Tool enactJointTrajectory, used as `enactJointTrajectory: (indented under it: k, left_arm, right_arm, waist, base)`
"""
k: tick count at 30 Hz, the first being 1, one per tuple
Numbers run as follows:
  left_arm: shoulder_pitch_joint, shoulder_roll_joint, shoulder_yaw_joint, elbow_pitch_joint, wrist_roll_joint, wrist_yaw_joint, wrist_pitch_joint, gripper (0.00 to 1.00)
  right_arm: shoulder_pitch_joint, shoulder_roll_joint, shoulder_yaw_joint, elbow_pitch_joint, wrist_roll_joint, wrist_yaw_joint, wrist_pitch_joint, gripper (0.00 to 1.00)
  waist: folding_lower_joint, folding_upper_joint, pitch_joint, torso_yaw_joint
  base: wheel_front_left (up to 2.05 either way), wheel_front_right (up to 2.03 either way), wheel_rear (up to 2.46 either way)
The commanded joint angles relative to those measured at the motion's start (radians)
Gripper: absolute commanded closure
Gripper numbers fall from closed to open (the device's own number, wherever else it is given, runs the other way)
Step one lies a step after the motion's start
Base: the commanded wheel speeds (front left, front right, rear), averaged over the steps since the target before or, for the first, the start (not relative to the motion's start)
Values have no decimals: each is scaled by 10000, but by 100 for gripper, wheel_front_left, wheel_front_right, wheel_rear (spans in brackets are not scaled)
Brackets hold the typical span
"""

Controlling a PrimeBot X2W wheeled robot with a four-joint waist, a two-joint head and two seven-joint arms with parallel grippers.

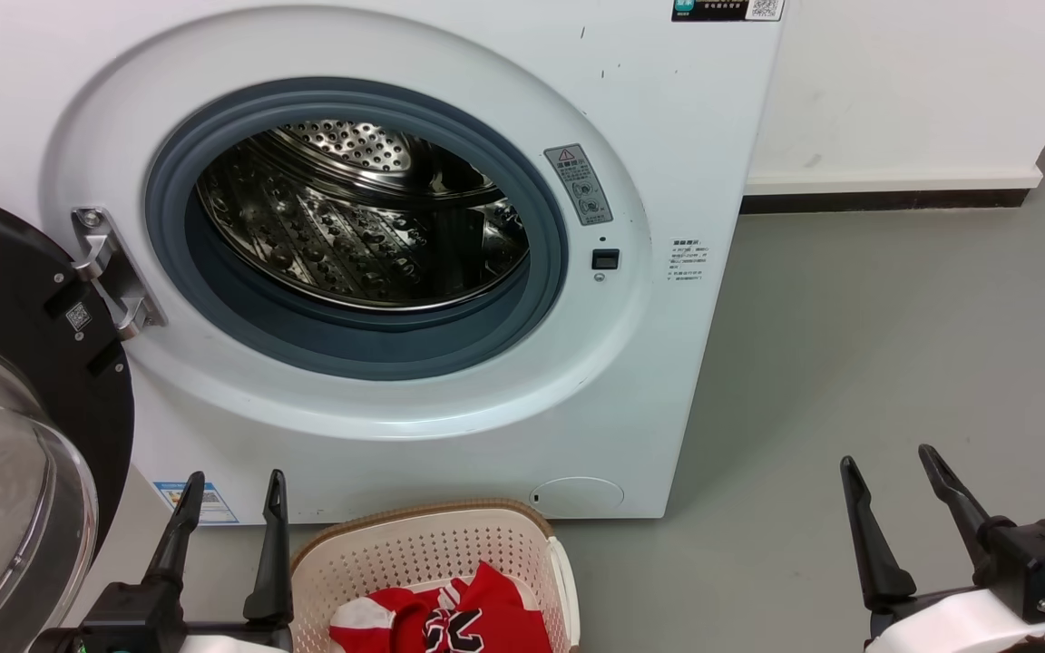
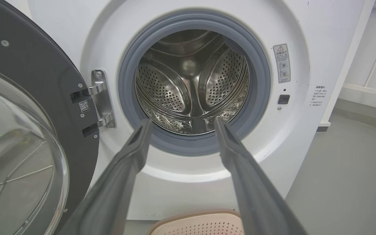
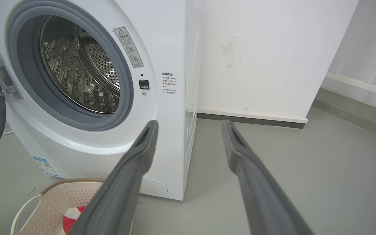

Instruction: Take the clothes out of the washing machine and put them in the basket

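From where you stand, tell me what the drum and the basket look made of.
The drum looks like polished steel: mirror-bright and punched with holes. The basket is likely moulded plastic: matt cream, perforated walls, brown woven-look rim.

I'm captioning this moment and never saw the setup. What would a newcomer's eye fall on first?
First, the washer filling the upper left of the head view, its door swung open at far left and its steel drum showing no clothes. Next, the red clothes lying in the basket on the floor below it. The left hand and right hand sit open at the bottom corners.
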Motion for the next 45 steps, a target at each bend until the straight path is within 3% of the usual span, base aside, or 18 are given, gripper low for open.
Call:
enactJointTrajectory:
  k: [1,25,26,31,45]
  left_arm:
    - [91,-10,19,-40,-54,15,27,0]
    - [-48,104,16,445,-405,65,-82,0]
    - [28,55,19,456,-400,32,-9,100]
    - [113,-97,-71,912,-509,23,7,100]
    - [-445,-193,81,1484,-3192,-284,376,100]
  right_arm:
    - [133,-5,-3,-65,63,-3,7,0]
    - [255,-5,32,-8,268,-3,-42,0]
    - [145,0,33,10,254,2,10,100]
    - [224,3,70,484,361,2,14,100]
    - [-349,-190,95,1293,3447,1,-125,100]
  waist:
    - [0,-1,-2,-8]
    - [0,-1,-135,-126]
    - [0,-1,-136,-127]
    - [0,-1,-135,-127]
    - [0,-1,-80,-110]
  base:
    - [0,0,0]
    - [0,0,0]
    - [0,0,0]
    - [0,0,0]
    - [0,0,0]
